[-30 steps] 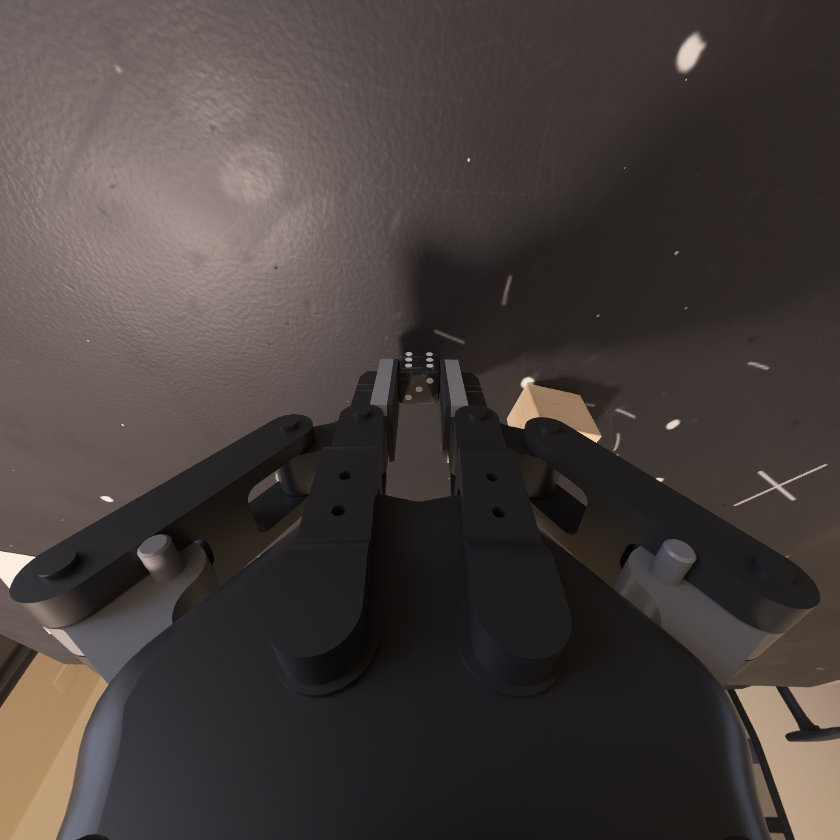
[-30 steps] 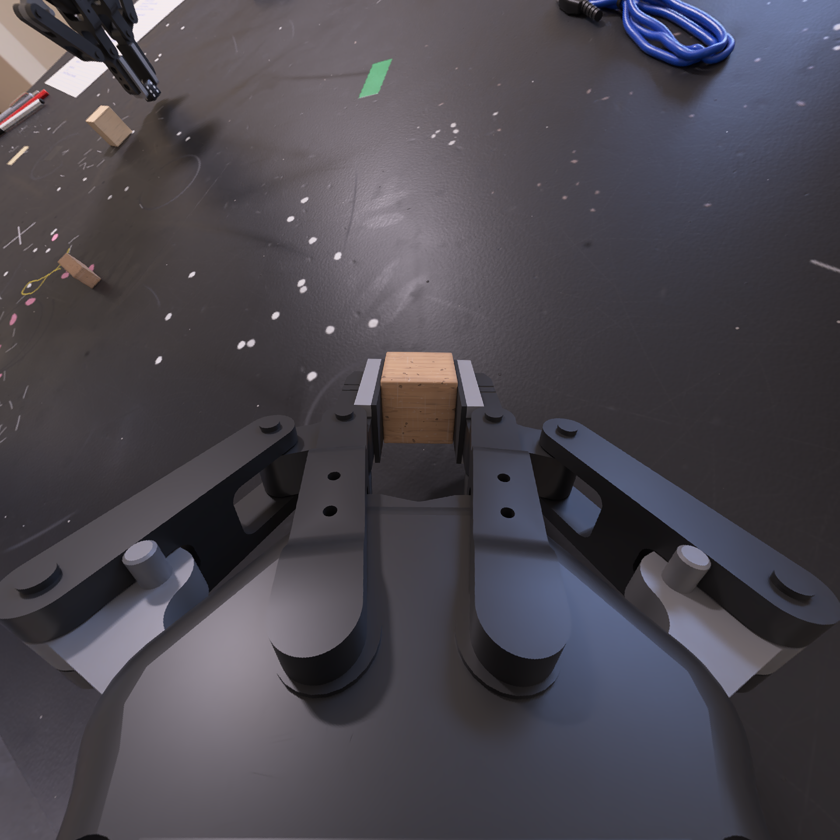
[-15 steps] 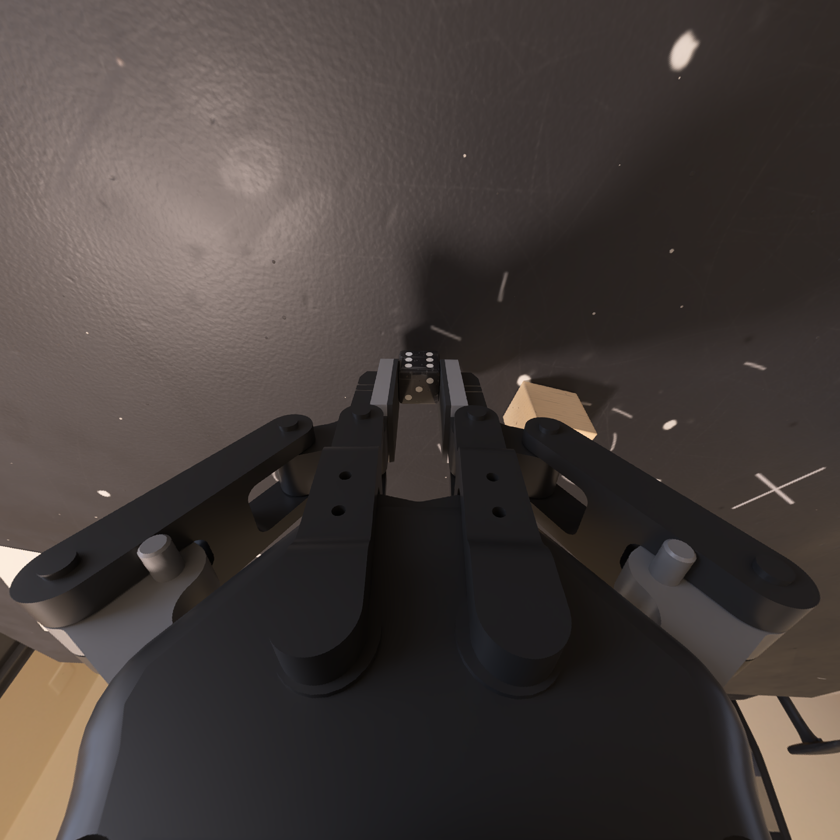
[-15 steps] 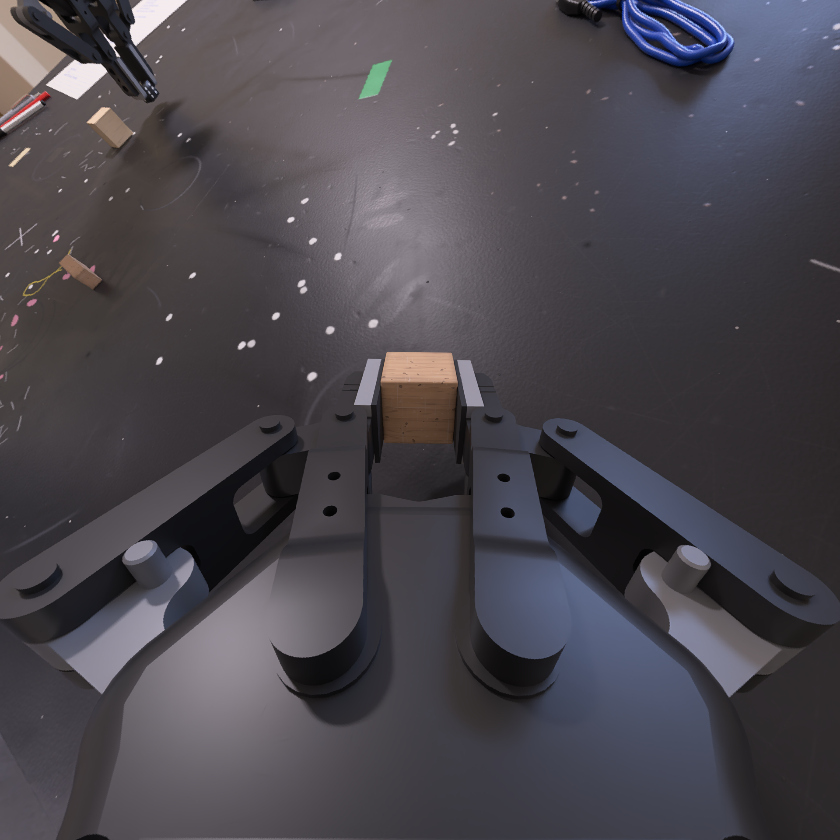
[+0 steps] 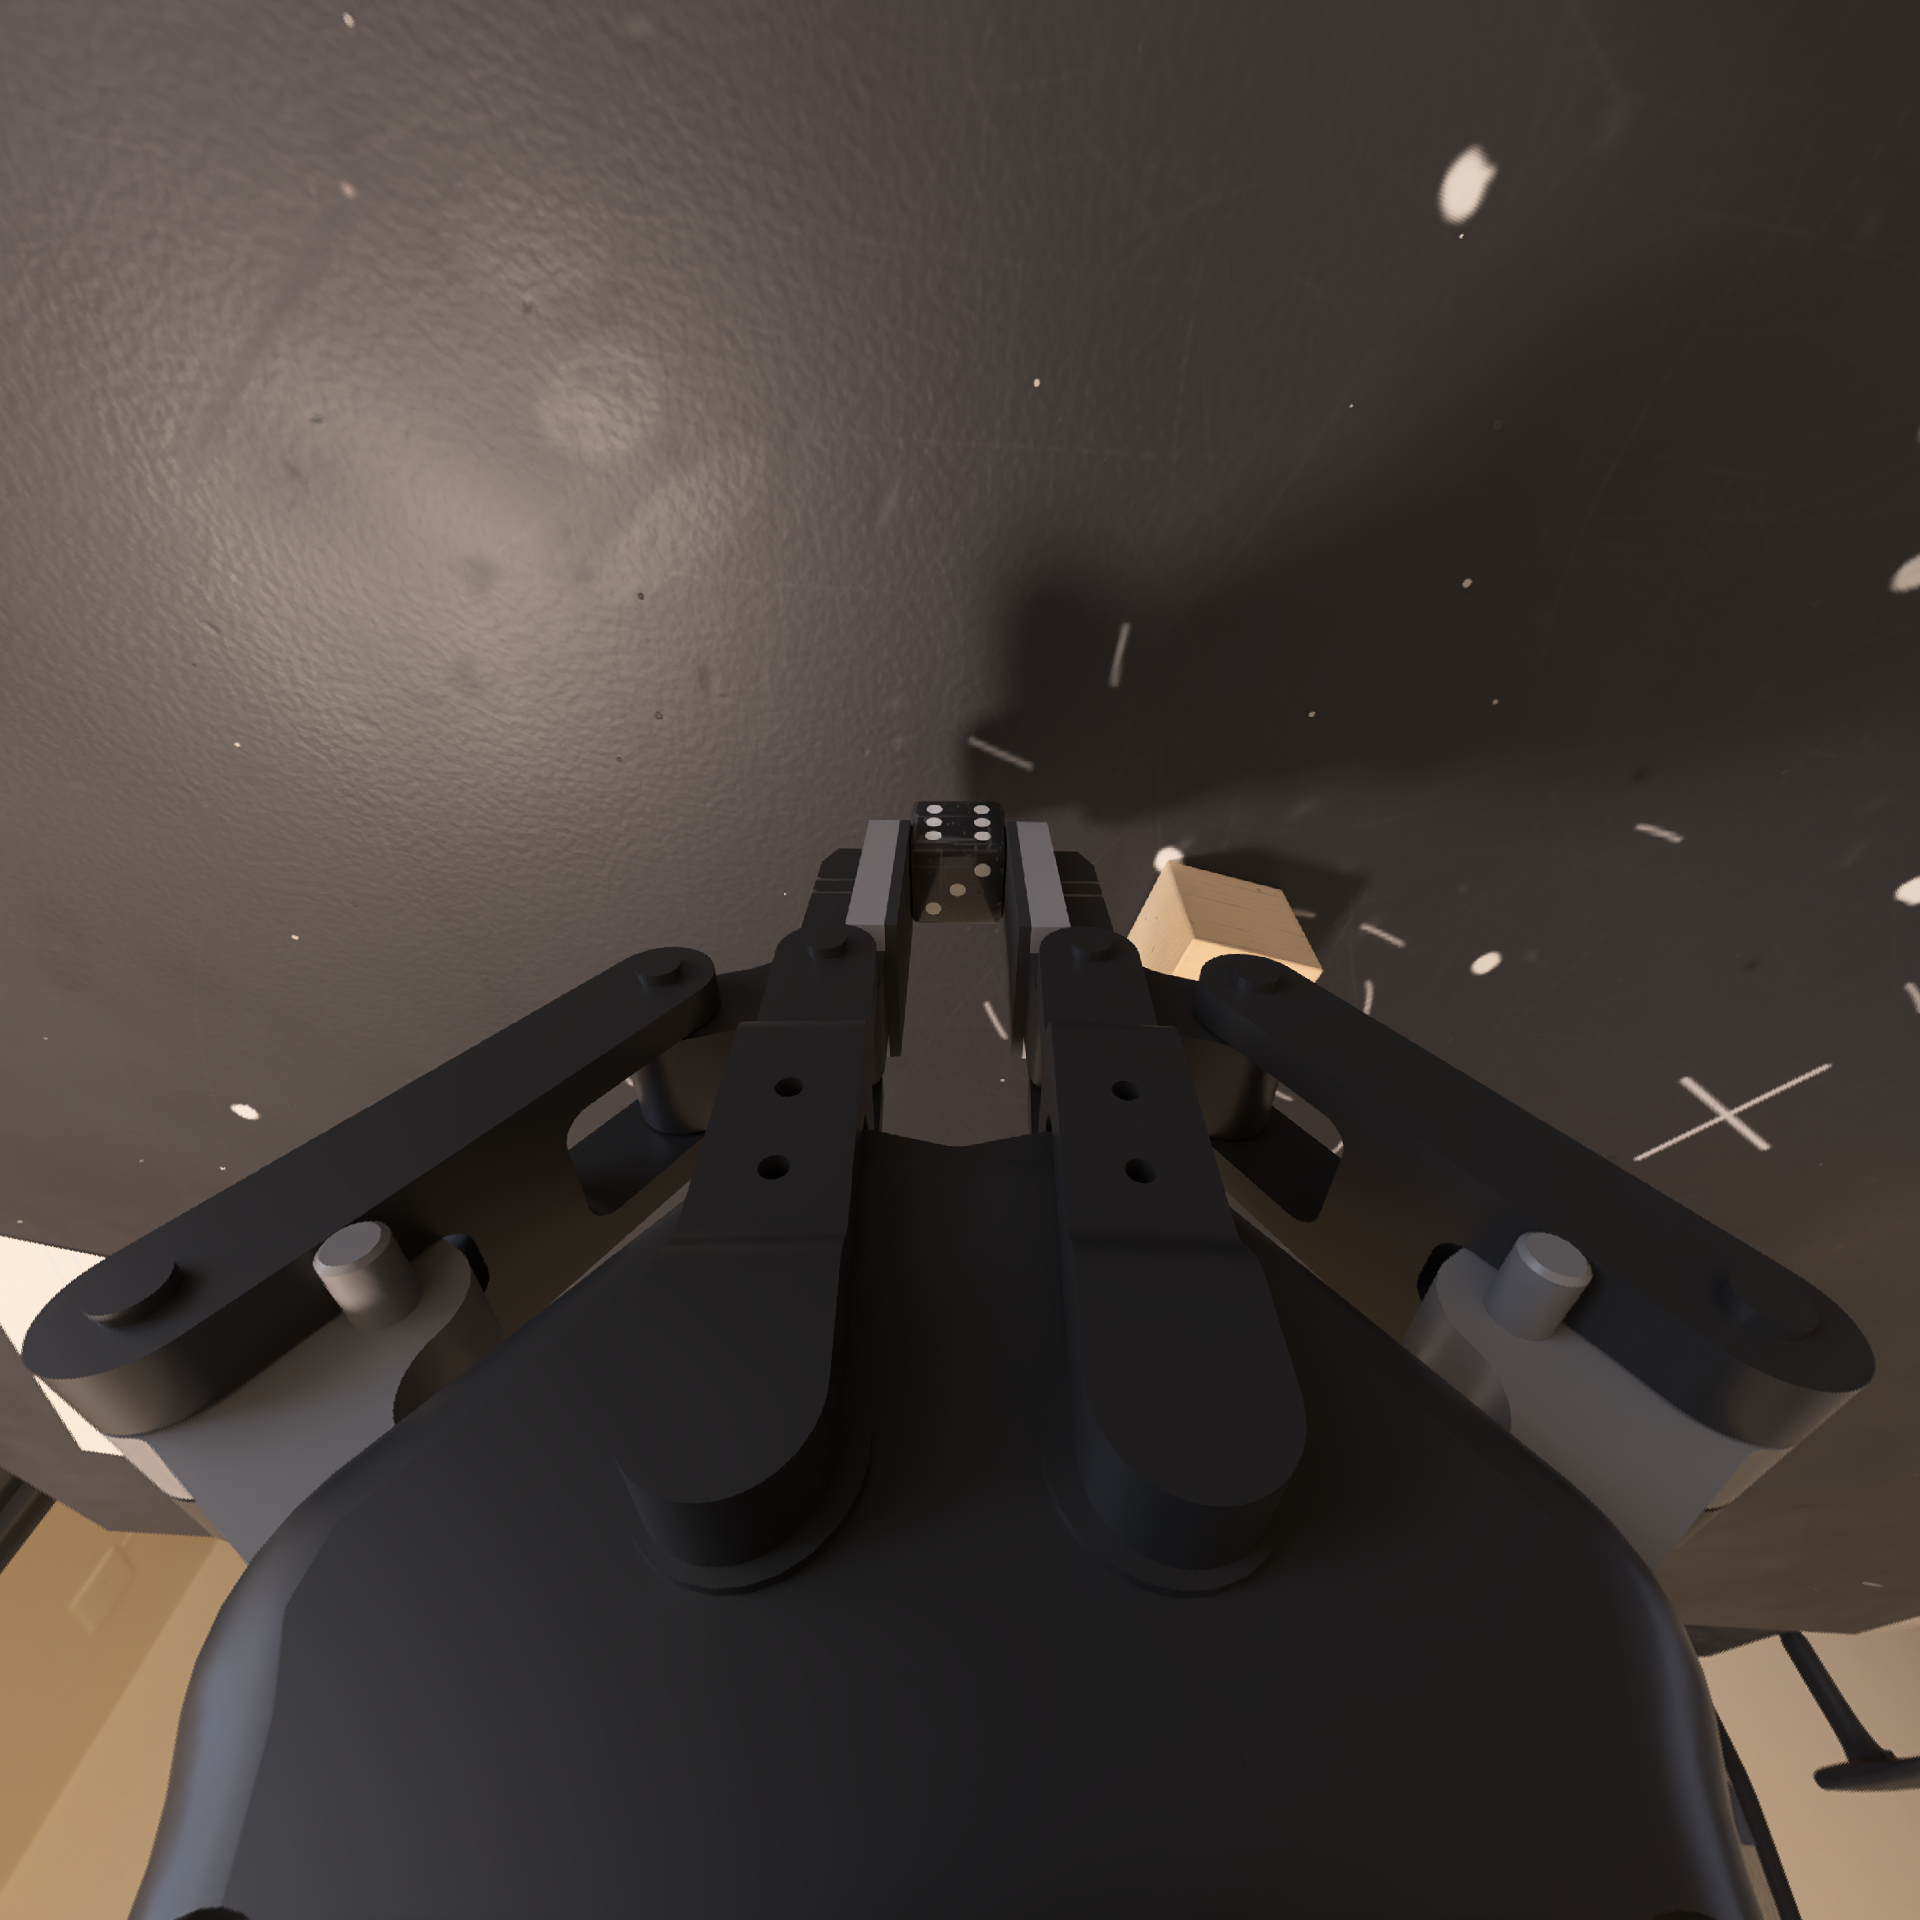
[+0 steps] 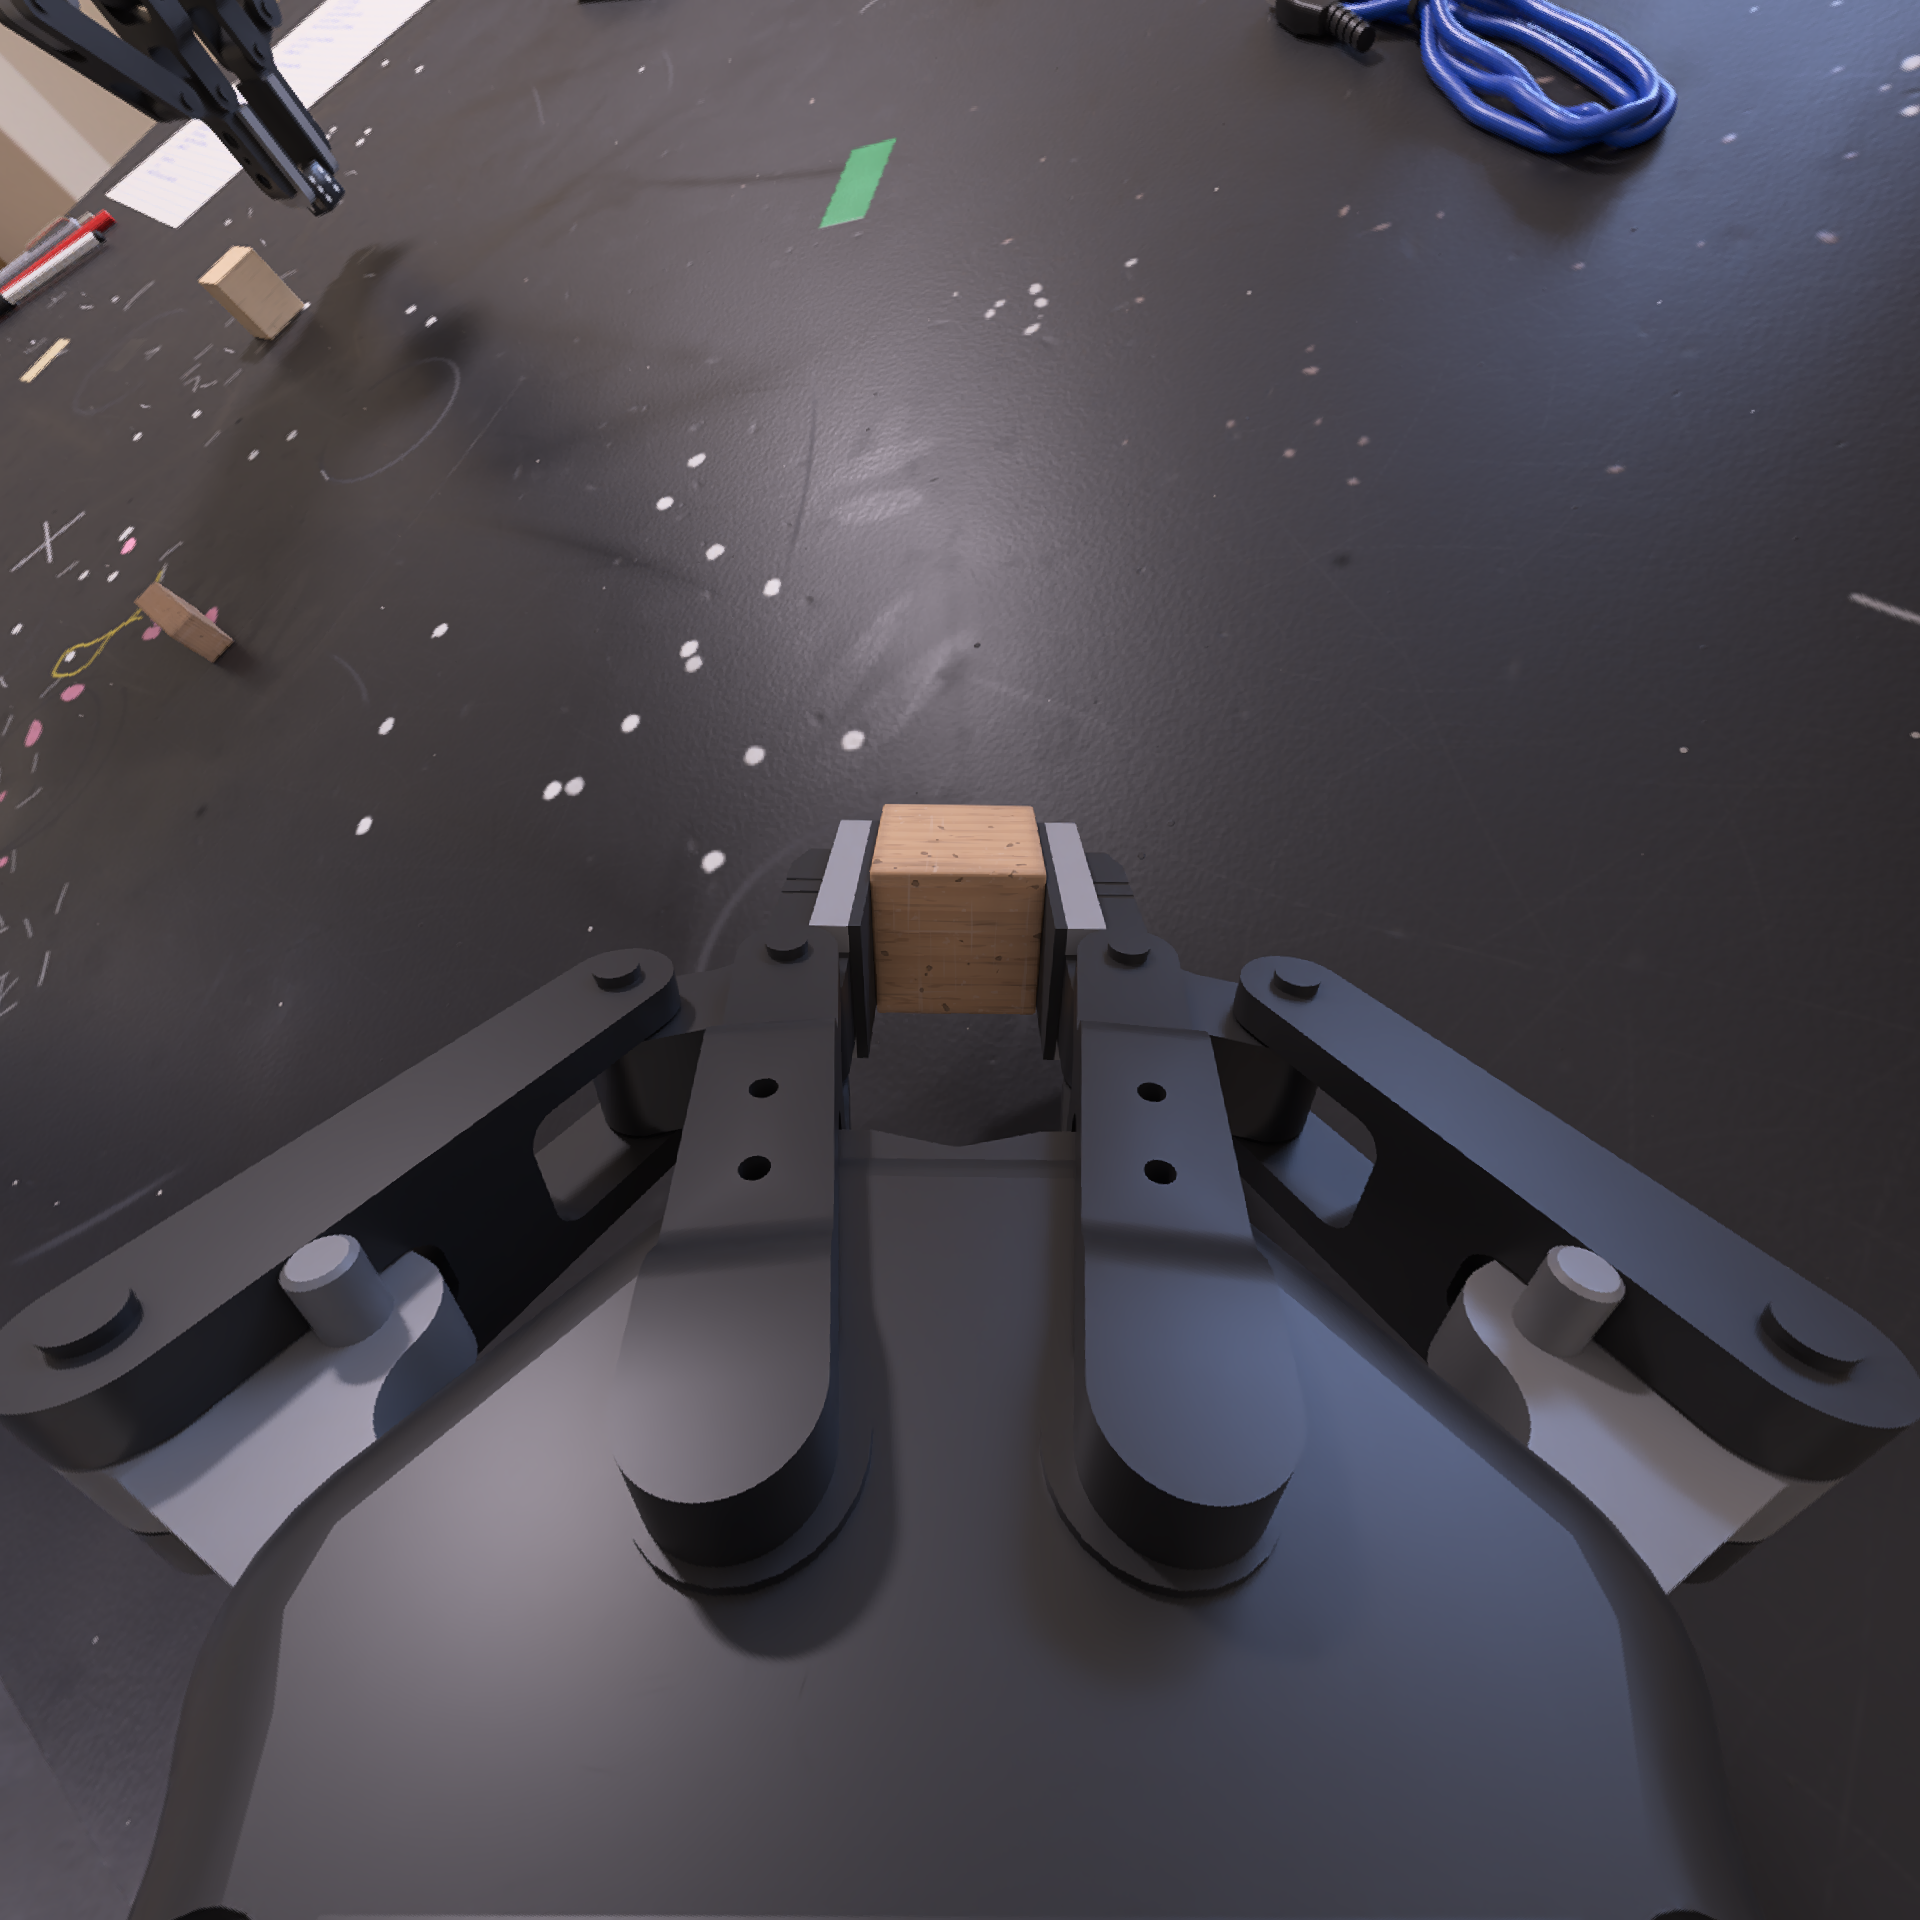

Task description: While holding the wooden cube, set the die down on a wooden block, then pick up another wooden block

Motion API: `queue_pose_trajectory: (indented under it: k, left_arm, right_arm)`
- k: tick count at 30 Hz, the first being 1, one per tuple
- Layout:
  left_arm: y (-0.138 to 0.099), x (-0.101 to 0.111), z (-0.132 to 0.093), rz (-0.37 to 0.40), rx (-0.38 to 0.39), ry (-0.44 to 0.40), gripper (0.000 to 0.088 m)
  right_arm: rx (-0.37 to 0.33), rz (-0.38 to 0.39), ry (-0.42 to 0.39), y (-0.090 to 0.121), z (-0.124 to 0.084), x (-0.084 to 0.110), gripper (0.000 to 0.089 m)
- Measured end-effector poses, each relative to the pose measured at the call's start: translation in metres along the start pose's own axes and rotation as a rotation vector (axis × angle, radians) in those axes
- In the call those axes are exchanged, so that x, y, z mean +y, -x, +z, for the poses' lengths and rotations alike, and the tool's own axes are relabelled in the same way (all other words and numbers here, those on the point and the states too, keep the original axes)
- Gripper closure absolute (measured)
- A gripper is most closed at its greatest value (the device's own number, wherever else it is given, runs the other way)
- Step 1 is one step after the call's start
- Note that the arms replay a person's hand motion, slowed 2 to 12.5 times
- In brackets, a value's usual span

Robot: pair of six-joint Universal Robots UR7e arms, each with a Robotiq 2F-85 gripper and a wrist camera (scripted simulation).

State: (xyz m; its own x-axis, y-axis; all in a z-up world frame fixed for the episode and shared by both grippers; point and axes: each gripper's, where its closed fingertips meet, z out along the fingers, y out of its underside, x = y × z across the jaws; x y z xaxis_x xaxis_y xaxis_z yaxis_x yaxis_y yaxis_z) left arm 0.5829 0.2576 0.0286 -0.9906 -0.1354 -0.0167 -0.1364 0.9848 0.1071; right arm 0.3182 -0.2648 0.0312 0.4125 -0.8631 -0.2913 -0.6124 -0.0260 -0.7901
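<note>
claws [image 5: 957, 868] [image 6: 957, 904] grip die [image 5: 957, 857], wooden cube [image 6: 957, 909].

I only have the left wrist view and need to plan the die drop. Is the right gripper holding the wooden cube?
Observer: Yes, the right gripper is shut on the wooden cube.
Operator: I see one pale block just right of the die. Is there another?
Observer: Yes, a second block lies apart from the pale one, nearer the right gripper.
Operator: Is anything else lying around?
Observer: A coiled blue cable lies on the far side, well away from both blocks.
</note>
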Motion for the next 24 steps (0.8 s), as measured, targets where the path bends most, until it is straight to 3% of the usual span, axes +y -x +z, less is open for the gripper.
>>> queue_pose_trajectory:
  k: [11,24]
  left_arm:
    - [-0.001,-0.003,-0.023,-0.008,-0.018,-0.066,0.0724]
    - [-0.012,-0.016,-0.069,-0.013,-0.034,-0.224,0.0724]
  right_arm:
    - [0.001,0.000,0.000,0.000,0.000,0.000,0.0643]
    - [0.002,0.002,0.001,0.000,0.000,0.000,0.0643]
